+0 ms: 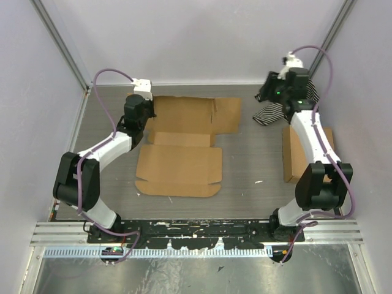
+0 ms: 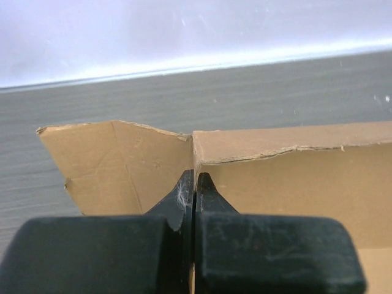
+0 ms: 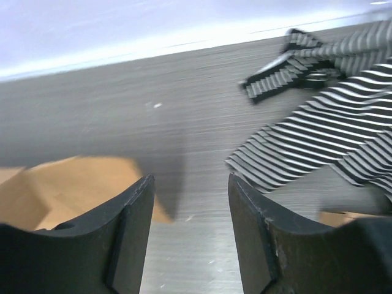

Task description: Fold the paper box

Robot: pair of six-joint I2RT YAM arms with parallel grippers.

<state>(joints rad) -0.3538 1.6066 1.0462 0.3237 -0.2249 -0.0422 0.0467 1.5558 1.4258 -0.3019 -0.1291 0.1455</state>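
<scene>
left gripper (image 2: 195,181) is clenched at the back-left corner of the paper box (image 1: 180,160), where a wall and corner flap stand raised. this is judged a hold to keep the fold up, though cardboard between the fingers cannot be confirmed. right gripper (image 3: 190,233) is released and empty, well right of the paper box, beside the striped cloth (image 3: 318,141). count: one paper box, mostly flat on the table (image 1: 245,190); one other cardboard box (image 1: 293,156) to its right; one cloth; two grippers.

The paper box (image 1: 180,144) is plain brown corrugated cardbd, a die-cut sheet lying mostly flat mid-table in front of me, w/ rounded tabs at its near corners. At its far-left corner an edge stands up as a low wall, w/ a short side flap (image 2: 119,165) angled off beside it.
</scene>
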